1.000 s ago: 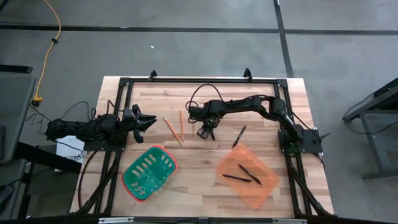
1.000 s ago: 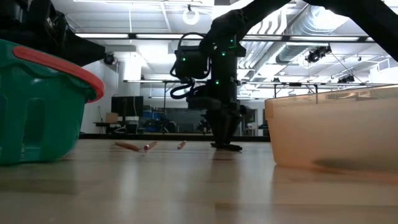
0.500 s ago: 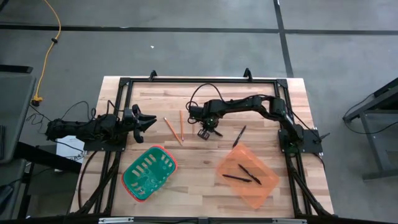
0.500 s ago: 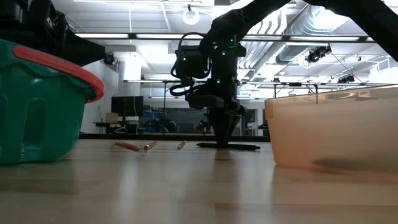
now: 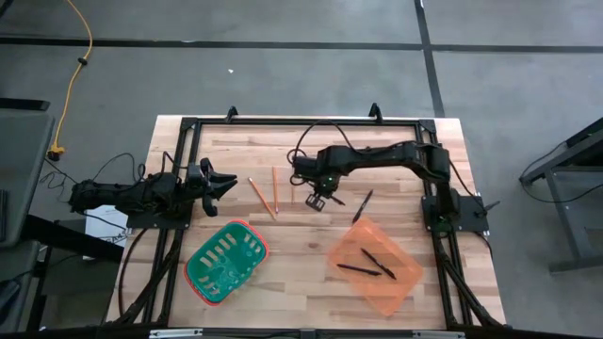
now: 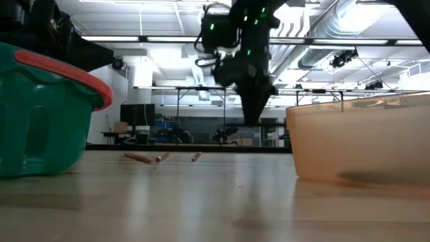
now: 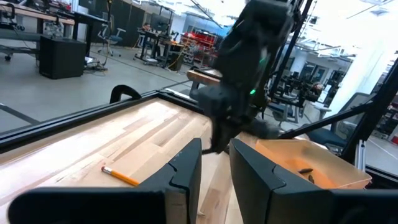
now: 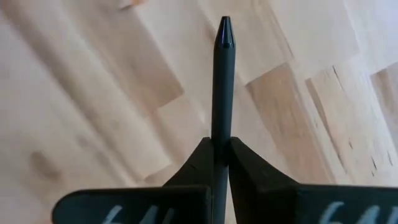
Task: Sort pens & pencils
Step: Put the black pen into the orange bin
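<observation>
My right gripper (image 5: 320, 197) hangs above the table's middle, shut on a black pen (image 8: 223, 81) whose tip points out past the fingers. Another pen (image 5: 363, 205) lies flat on the wood beside the orange tray (image 5: 403, 282), which holds two pens (image 5: 367, 263). Three orange-yellow pencils (image 5: 264, 193) lie flat on the table left of my right gripper; one pencil (image 7: 121, 177) shows in the left wrist view. My left gripper (image 5: 222, 184) waits open at the table's left edge. My right gripper pinches the pen's shaft (image 8: 219, 138) between its two fingers (image 8: 194, 163), which point down from above. One end sticks out with the tip (image 8: 224, 28) free; the fingers hide the other end. The pen is lifted clear of the table.
A green basket with a red rim (image 5: 226, 261) stands near the front, left of centre. The orange tray (image 6: 359, 141) stands at the front right. A black frame (image 5: 301, 122) runs along the table's edges.
My right gripper has shut on a pen that lay on the table, then risen with it and shifted slightly toward the table's right edge. The pen has come up clear of the wood.
</observation>
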Robot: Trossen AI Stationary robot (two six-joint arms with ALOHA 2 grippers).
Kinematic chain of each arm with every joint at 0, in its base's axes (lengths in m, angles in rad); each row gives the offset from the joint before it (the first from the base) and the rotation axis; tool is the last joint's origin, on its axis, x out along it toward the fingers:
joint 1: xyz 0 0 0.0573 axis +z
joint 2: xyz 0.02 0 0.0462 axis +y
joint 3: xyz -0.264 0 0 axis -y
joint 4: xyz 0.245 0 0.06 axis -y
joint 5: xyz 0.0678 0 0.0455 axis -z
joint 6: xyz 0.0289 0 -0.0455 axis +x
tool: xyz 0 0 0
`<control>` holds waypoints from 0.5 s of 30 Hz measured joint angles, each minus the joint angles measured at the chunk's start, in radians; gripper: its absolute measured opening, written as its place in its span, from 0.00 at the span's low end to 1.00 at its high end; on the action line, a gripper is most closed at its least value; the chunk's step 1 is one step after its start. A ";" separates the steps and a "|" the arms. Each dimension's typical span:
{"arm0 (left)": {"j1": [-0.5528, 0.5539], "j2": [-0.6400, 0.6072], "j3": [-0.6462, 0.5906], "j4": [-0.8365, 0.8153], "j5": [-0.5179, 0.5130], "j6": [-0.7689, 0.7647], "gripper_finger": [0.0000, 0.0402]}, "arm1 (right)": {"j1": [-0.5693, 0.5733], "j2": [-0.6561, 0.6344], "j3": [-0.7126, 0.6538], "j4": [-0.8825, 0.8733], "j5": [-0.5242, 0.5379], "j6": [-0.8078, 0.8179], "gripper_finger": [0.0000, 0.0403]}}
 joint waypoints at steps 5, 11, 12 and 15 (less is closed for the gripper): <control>0.000 0.000 0.000 0.000 0.000 0.000 0.18 | 0.033 -0.064 0.000 -0.032 -0.010 0.034 0.01; 0.000 0.000 0.000 0.000 0.000 0.000 0.18 | 0.083 -0.144 0.002 -0.077 -0.014 0.089 0.01; 0.000 0.000 0.000 0.000 0.000 0.000 0.18 | 0.095 -0.157 0.002 -0.083 -0.014 0.095 0.01; 0.000 0.000 0.000 0.000 0.000 0.000 0.18 | 0.134 -0.184 0.003 -0.091 -0.026 0.124 0.01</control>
